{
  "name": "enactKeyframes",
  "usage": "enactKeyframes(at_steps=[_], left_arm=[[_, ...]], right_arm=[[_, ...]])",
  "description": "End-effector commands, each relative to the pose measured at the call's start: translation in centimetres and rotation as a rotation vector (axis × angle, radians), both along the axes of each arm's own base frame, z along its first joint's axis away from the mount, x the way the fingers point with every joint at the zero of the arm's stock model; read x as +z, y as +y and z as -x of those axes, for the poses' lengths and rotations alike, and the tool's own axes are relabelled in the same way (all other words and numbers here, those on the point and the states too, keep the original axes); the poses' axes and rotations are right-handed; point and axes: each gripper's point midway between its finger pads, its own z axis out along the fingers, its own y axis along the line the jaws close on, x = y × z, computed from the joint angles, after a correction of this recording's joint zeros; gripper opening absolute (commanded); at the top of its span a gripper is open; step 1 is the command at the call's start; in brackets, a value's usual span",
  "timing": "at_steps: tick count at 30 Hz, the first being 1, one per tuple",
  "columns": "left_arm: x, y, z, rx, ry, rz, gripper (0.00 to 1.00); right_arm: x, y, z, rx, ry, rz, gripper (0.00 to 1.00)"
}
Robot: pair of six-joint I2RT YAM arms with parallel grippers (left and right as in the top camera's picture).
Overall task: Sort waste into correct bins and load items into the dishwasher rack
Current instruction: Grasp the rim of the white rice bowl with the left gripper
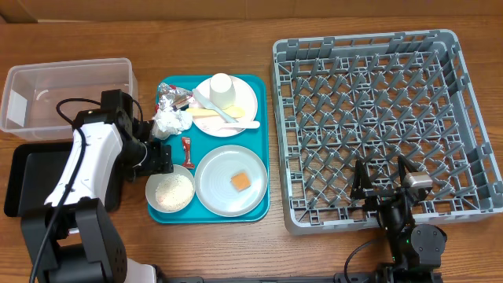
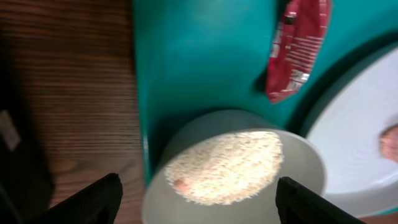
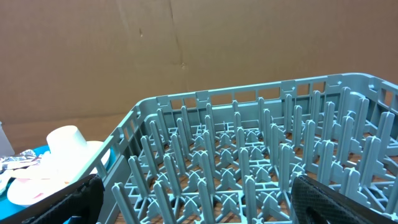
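With our left gripper (image 2: 198, 200) released astride the rice bowl (image 2: 230, 165), at the tray's (image 2: 199, 62) seven o'clock, we should close level, avoiding spills.

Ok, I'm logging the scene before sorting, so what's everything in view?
rack: one, grey, right side
teal tray: one, centre
back plate: one, white, on teal tray
front plate: one, white, on teal tray
cup: one, white, inverted on back plate
utensils: few, yellow and pale, back plate
cube: one, orange, front plate
bowl: one, white, holding rice, tray's front left
foil: one, silver, tray's back left
napkin: one, white, beside foil
sachet: one, red, behind bowl
tub: one, clear, back left
black tray: one, front of tub
left gripper: black, open, by bowl
right gripper: black, open, rack's front edge
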Motion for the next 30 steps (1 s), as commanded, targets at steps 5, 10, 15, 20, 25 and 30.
enactKeyframes(at_steps=[5, 10, 15, 20, 25, 30], left_arm=[[-0.62, 0.93, 0.21, 0.004, 0.021, -0.052, 0.88], [-0.64, 0.89, 0.26, 0.001, 0.023, -0.052, 0.90], [-0.67, 1.20, 0.32, -0.053, 0.021, -0.068, 0.85], [-0.70, 1.79, 0.32, -0.071, 0.022, -0.101, 0.82], [-0.79, 1.79, 0.74, -0.110, 0.039, -0.099, 0.83], [-1.17, 1.71, 1.18, -0.126, 0.068, -0.093, 0.83]], right_arm=[[-0.14, -0.04, 0.01, 0.000, -0.007, 0.004, 1.00], [-0.14, -0.04, 0.01, 0.000, -0.007, 0.004, 1.00], [-0.14, -0.04, 0.01, 0.000, -0.007, 0.004, 1.00], [-0.14, -0.04, 0.01, 0.000, -0.007, 0.004, 1.00], [-0.14, -0.04, 0.01, 0.000, -0.007, 0.004, 1.00], [-0.14, -0.04, 0.01, 0.000, -0.007, 0.004, 1.00]])
